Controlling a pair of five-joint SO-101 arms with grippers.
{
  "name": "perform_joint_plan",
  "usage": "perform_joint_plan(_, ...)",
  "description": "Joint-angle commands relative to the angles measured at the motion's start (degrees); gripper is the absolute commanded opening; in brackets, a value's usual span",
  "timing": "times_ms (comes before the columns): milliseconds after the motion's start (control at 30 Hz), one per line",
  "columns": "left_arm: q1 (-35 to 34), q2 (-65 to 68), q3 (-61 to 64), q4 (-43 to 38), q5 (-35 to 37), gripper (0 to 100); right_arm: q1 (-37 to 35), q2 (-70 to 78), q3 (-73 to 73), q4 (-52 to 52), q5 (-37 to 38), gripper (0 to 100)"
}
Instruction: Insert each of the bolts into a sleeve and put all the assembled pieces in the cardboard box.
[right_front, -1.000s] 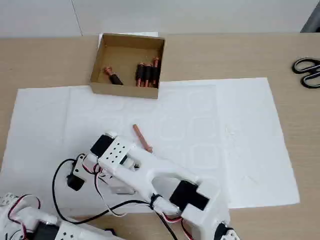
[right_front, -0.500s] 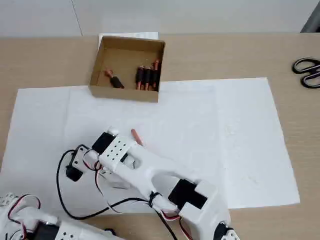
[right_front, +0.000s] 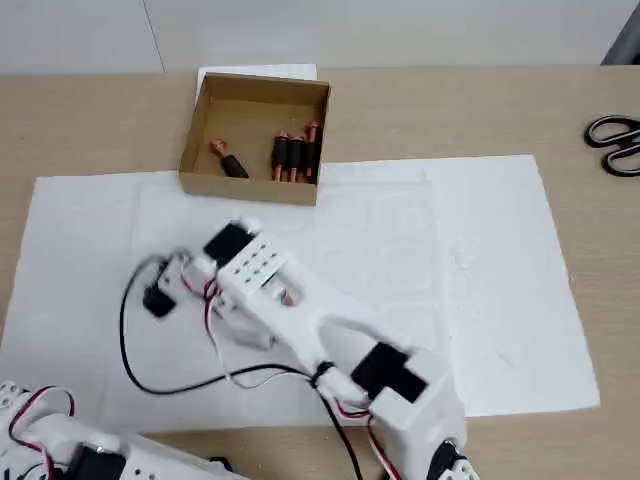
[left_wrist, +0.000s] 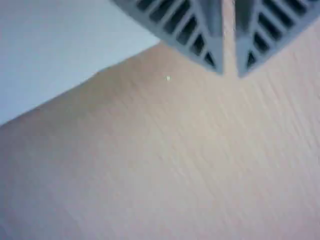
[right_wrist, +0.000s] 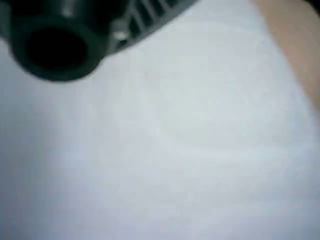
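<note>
High view: cardboard box (right_front: 250, 185) at the far edge of the white paper sheet (right_front: 450, 260), on the wooden table (right_front: 450, 110). In the box, three assembled pieces (right_front: 295, 152) lie side by side toward one wall; a fourth piece (right_front: 226, 158) lies apart from them, tilted. Right arm (right_front: 300, 320) stretches across the sheet, its wrist end over the paper just in front of the box. Left arm (right_front: 70, 445) sits at the near corner. Scissors (right_front: 612, 145) lie on bare wood, well apart.

Left wrist view: left gripper (left_wrist: 229, 72) hangs over bare wood near the paper's edge — jaws drawn to a narrow slit, nothing between them.

Right wrist view: right gripper (right_wrist: 107, 37) over white paper, clamped on a black sleeve (right_wrist: 52, 50) whose open bore faces the camera; one ribbed finger (right_wrist: 150, 10) visible against the sleeve. No bolt visible at the sleeve.
</note>
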Motion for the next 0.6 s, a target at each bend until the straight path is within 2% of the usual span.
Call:
perform_joint_plan(0, 2.9, -0.4, -3.6, 0.4, 0.1, 1, 1.7, -7.1, -4.4, 1.7, -0.3, 0.4)
perform_joint_plan(67, 7.4, -0.4, -5.0, 2.6, 0.1, 1, 1.7, -9.3, -4.3, 2.1, -0.3, 0.4)
perform_joint_plan(200, 22.2, -0.4, -9.4, 8.5, 3.5, 1, 2.2, -15.3, -4.3, 2.2, -0.7, 0.4)
perform_joint_plan(333, 38.3, -0.2, -12.8, 12.8, 9.8, 1, 5.1, -22.2, -4.2, 2.2, -6.9, 0.4)
perform_joint_plan(567, 58.3, 0.0, -12.7, 13.2, 10.5, 1, 18.6, -34.7, -4.2, 1.6, -16.5, 0.6)
